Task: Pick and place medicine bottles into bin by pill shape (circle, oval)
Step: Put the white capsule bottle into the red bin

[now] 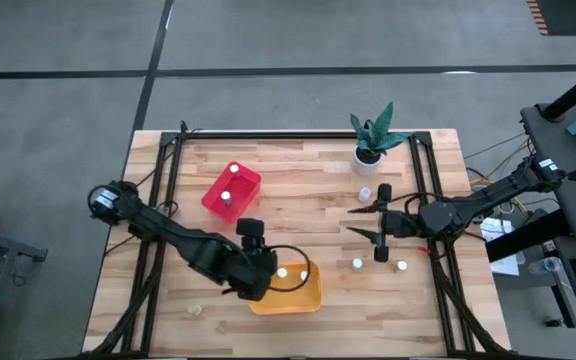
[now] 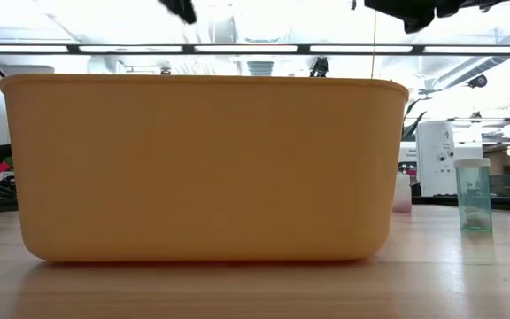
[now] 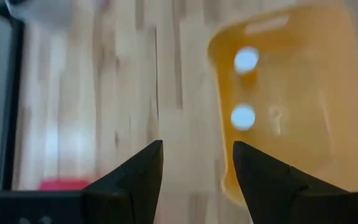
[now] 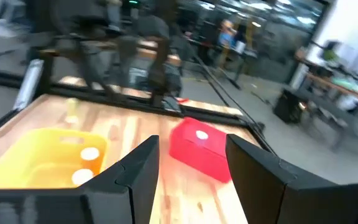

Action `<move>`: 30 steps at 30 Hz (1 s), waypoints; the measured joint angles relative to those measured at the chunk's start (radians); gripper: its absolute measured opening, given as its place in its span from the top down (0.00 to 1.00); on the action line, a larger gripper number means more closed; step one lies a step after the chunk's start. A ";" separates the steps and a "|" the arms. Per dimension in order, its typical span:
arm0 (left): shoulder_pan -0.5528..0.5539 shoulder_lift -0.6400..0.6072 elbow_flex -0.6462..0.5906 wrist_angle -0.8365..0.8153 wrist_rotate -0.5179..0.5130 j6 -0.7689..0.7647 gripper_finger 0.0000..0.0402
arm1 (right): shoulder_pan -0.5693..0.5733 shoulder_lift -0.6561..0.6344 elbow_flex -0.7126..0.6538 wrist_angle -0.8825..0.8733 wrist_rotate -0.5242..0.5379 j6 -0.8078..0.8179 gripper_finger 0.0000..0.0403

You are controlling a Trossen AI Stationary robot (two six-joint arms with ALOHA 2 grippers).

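Observation:
The yellow-orange bin stands near the table's front edge with two white-capped bottles upright in it. It fills the low view. The red bin at the far left holds two bottles. Two loose bottles stand at the front right, one stands near the plant, and one is at the front left. My left gripper is open and empty over the yellow bin's left edge. My right gripper is open and empty, above the table right of centre, pointing left at both bins.
A white pot with a green plant stands at the far right. Black frame rails run along the table's left, right and far sides. In the low view a pale teal bottle stands right of the yellow bin.

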 joint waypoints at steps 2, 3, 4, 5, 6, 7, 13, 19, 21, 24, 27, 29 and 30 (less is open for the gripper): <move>-0.009 -0.040 -0.046 0.066 -0.010 0.040 0.56 | 0.000 0.000 0.000 0.000 0.058 0.043 0.56; -0.011 -0.062 -0.071 0.095 -0.012 0.060 0.56 | 0.000 0.000 0.000 0.000 0.087 0.065 0.56; -0.012 -0.083 -0.098 0.133 -0.014 0.075 0.56 | 0.000 0.000 0.000 0.000 0.114 0.089 0.56; -0.012 -0.108 -0.128 0.173 -0.016 0.090 0.56 | 0.000 0.000 0.000 -0.002 0.138 0.116 0.56; -0.012 -0.133 -0.158 0.201 -0.018 0.104 0.56 | -0.001 0.000 0.006 -0.020 0.152 0.146 0.56; -0.012 -0.154 -0.189 0.228 -0.023 0.115 0.56 | -0.001 0.000 0.018 -0.052 0.160 0.180 0.56; -0.006 -0.294 -0.362 0.418 -0.095 0.175 0.56 | -0.008 0.027 0.131 -0.338 0.169 0.392 0.56; 0.002 -0.401 -0.475 0.540 -0.167 0.199 0.56 | -0.042 0.069 0.246 -0.619 0.167 0.563 0.56; 0.007 -0.427 -0.490 0.553 -0.170 0.201 0.56 | -0.056 0.084 0.275 -0.707 0.167 0.618 0.56; 0.013 -0.448 -0.492 0.563 -0.170 0.202 0.56 | -0.085 0.097 0.309 -0.810 0.159 0.692 0.56; 0.020 -0.457 -0.493 0.568 -0.171 0.226 0.56 | -0.130 0.104 0.333 -0.910 0.117 0.765 0.56; 0.026 -0.457 -0.493 0.589 -0.171 0.256 0.56 | -0.169 0.106 0.340 -0.970 0.072 0.806 0.56; 0.030 -0.457 -0.493 0.597 -0.172 0.276 0.56 | -0.192 0.106 0.340 -0.993 0.047 0.820 0.56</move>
